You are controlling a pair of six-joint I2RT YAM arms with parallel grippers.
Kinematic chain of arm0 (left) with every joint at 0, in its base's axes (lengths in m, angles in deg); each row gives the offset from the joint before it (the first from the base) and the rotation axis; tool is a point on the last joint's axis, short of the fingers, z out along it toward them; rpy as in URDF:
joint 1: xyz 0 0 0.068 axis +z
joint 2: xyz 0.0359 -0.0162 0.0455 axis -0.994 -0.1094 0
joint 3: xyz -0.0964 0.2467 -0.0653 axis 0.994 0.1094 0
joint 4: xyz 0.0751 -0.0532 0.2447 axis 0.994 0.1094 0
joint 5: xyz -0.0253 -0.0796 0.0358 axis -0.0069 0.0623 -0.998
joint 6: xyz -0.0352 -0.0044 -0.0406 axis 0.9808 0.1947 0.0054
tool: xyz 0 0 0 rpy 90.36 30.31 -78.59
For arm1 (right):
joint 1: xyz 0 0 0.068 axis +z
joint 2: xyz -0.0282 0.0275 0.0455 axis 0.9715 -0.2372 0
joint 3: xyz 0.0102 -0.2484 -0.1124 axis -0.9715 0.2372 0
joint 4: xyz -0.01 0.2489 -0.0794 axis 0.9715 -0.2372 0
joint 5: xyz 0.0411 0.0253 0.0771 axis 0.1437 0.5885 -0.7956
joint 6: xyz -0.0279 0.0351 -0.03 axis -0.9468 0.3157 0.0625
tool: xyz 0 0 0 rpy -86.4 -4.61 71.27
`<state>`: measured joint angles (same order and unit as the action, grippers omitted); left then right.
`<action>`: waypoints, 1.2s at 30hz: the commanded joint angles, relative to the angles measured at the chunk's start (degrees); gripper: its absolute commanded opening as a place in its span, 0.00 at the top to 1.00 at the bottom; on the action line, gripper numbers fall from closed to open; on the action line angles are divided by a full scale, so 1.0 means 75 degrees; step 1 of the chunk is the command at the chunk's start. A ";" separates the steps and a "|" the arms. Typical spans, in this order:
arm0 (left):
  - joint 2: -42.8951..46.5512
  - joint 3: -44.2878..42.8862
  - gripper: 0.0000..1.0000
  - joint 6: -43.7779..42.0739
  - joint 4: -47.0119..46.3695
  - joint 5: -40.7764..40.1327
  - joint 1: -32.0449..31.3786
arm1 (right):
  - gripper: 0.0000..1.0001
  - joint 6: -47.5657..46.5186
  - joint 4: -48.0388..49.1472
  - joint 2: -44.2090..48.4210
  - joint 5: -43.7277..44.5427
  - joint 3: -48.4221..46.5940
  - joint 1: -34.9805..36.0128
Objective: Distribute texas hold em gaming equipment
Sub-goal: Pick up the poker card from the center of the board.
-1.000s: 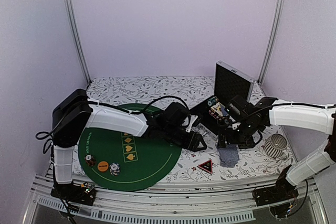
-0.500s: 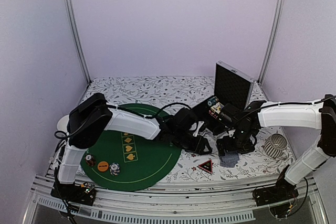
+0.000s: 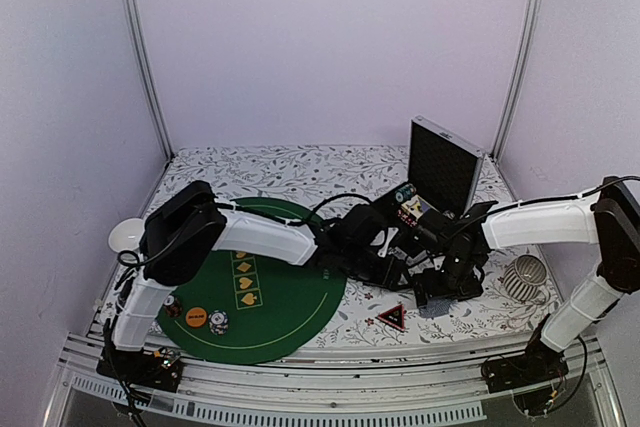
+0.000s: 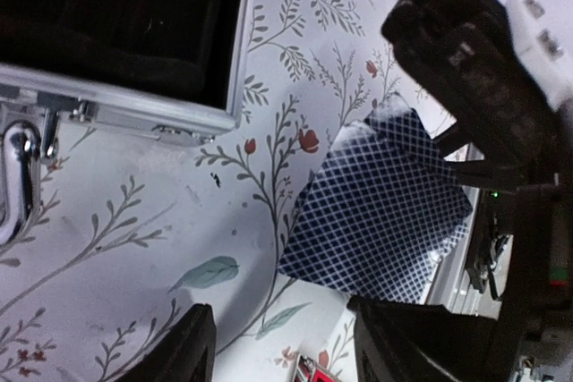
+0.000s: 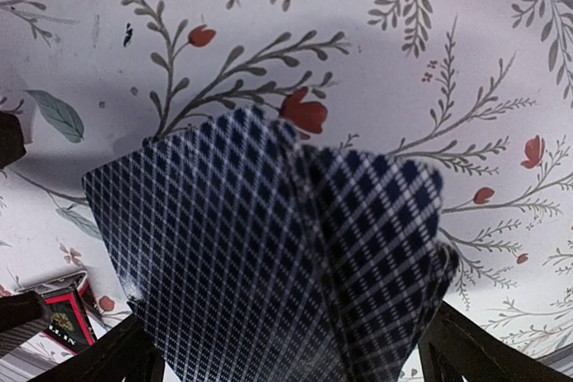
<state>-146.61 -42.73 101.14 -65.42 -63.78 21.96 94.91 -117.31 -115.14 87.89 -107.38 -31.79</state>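
While left and right jaws stand open, fanned playing cards (image 5: 269,257), blue-white lattice backs, seemingly unheld.

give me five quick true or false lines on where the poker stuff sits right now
1. The cards lie on the green mat. False: they lie on the floral cloth, to the right of the mat.
2. The orange disc is on the mat. True.
3. The case is shut. False: its lid stands up, open.
4. The triangle token sits on the cloth, off the mat. True.
5. The right gripper has a finger on either side of the cards. True.
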 commanded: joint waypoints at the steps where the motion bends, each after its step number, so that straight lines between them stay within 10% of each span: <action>1: -0.0271 -0.0346 0.45 -0.0123 0.0132 -0.0069 -0.0073 | 0.01 -0.0074 0.0562 0.0137 -0.0122 0.0282 -0.0184; 36: -0.0456 -0.0792 0.46 -0.0209 0.0197 0.0029 -0.0159 | 0.12 0.0038 0.0960 0.0314 0.0054 0.0717 -0.0394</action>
<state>-149.78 -47.41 99.96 -64.52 -63.13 21.31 94.15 -109.42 -111.75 86.95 -101.69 -35.40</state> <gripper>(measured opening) 0.537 0.921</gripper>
